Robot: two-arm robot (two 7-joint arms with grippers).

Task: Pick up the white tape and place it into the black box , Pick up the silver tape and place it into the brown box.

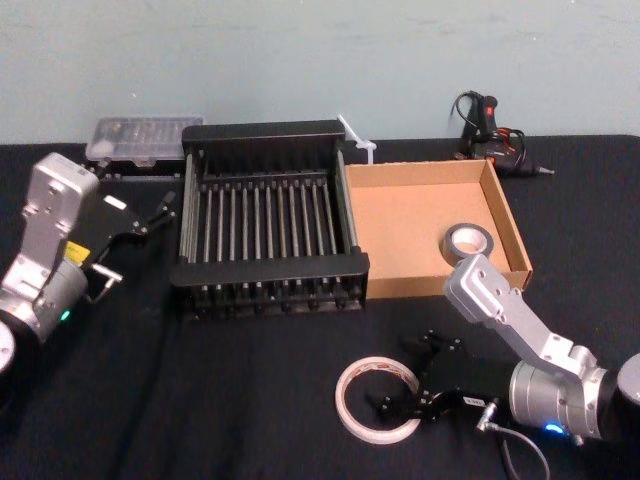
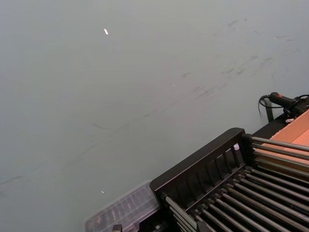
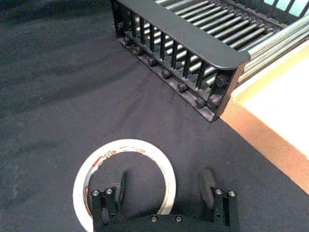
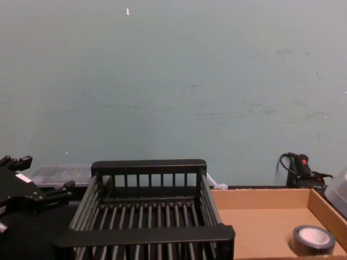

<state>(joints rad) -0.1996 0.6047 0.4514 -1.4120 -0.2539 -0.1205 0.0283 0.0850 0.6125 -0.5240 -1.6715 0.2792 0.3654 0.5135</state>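
The white tape (image 1: 343,402) lies flat on the black table near the front, ahead of the black box (image 1: 270,268). My right gripper (image 1: 408,378) is low over it and open. In the right wrist view one of its fingers (image 3: 118,186) stands inside the white tape's (image 3: 126,145) hole and the other outside, with the roll's wall between them. The silver tape (image 1: 468,240) lies flat in the brown box (image 1: 410,225), also seen as the silver tape (image 4: 313,240) in the chest view. My left gripper (image 1: 160,212) is parked left of the black box, open and holding nothing.
The black box (image 4: 146,235) and brown box (image 4: 260,222) stand side by side, touching. A clear plastic case (image 1: 140,140) sits beside the crate at the back left. A black and red corded tool (image 1: 495,130) lies behind the brown box. The wall is close behind.
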